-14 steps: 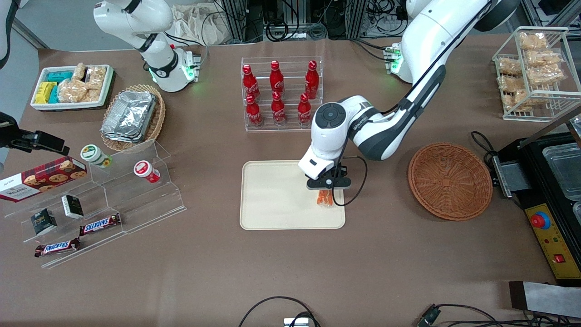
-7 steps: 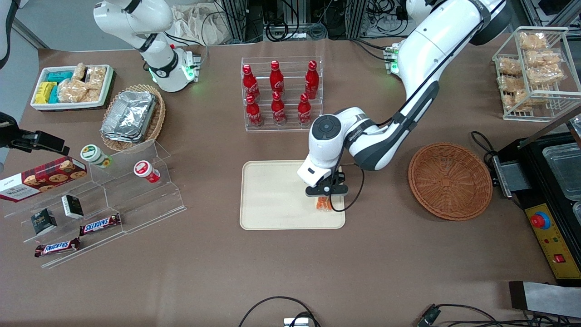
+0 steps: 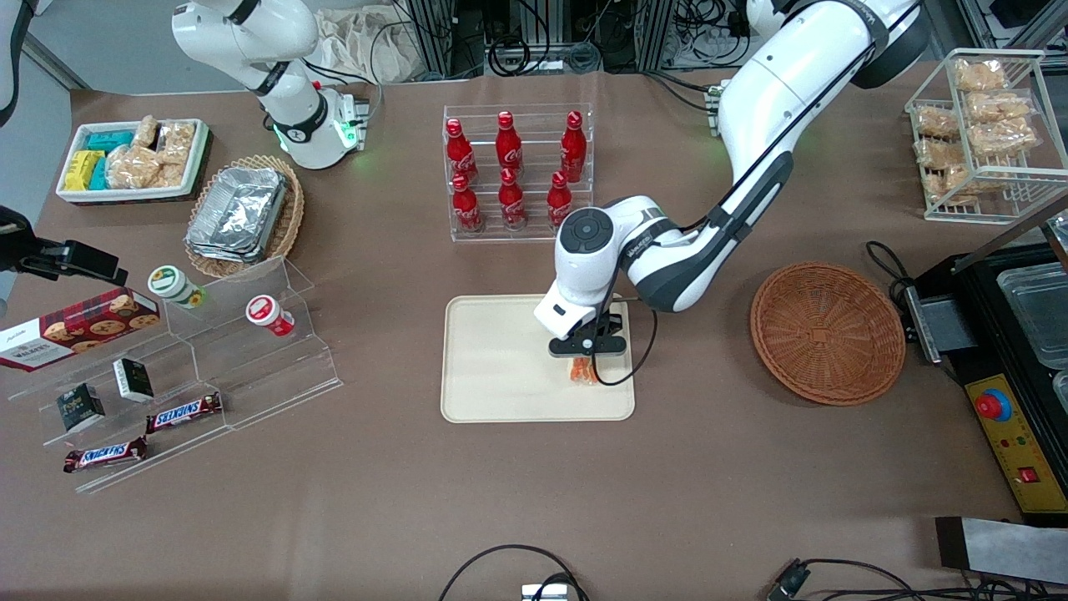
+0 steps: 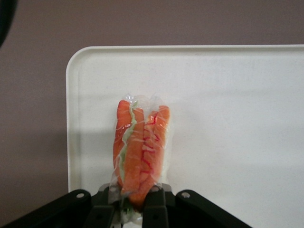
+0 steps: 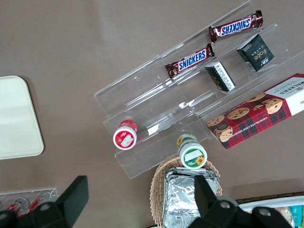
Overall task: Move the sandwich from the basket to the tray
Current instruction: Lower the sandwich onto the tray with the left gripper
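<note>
Since a second ago your end effector (image 3: pixel 585 361) has slid farther in over the tray (image 3: pixel 492 367), away from the basket (image 3: pixel 826 332), carrying the sandwich (image 3: pixel 582 371) along. You're over the tray's working-arm end now, near the corner closest to the front camera, and the basket sits empty, well apart on the desk.

Look at the wrist view: the fingers (image 4: pixel 153 205) are clamped on one end of the wrapped sandwich (image 4: pixel 140 152), orange and green filling facing the camera, with the tray (image 4: pixel 237 95) spread underneath it. I can't tell yet whether the wedge is touching the tray or hanging just above.

So here's how you play it: ease straight down until the free end settles on the plastic, then let go. Don't release from height, because that slippery wrap could tip it toward the rim beside it. Lift away vertically afterwards so the fingers don't drag the film.
</note>
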Motion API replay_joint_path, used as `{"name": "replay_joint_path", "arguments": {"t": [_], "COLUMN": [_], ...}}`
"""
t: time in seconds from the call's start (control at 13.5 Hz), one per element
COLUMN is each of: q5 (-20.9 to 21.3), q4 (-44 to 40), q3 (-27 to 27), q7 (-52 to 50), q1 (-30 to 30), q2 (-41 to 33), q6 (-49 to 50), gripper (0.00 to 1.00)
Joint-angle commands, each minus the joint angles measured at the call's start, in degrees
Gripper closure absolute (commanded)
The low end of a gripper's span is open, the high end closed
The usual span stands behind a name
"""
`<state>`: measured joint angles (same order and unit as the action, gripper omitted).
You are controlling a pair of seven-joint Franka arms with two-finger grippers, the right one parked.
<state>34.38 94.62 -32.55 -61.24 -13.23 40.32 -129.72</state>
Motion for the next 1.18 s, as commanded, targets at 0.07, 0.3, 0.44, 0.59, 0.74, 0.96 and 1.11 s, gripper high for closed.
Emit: {"name": "replay_joint_path", "arguments": {"t": [0.07,0.3,0.44,0.59,0.74,0.96,1.11], "q5": [2.44,5.87,6.05,5.88,5.35,5.09,5.00], "q4": [-1.81,-1.81,-1.81,-2.16,-2.86,-3.13,-3.13], "q3": [0.73,0.73,0.64,0.64,0.64,0.56,0.47], "q7": [-2.30,-5.46,-5.55,-5.64,-5.64,-5.55,-5.29], "q1": [-1.27,-1.27,-1.27,-1.27,-0.84,-0.57,0.04], "q2": [2.39,3.45,3.36,3.36,2.75,1.78,0.73], "q6": [0.52,0.52,0.52,0.52,1.04,2.01,3.58], "gripper": [0.94,0.78,0.65,0.46,0.37,0.37,0.37]}}
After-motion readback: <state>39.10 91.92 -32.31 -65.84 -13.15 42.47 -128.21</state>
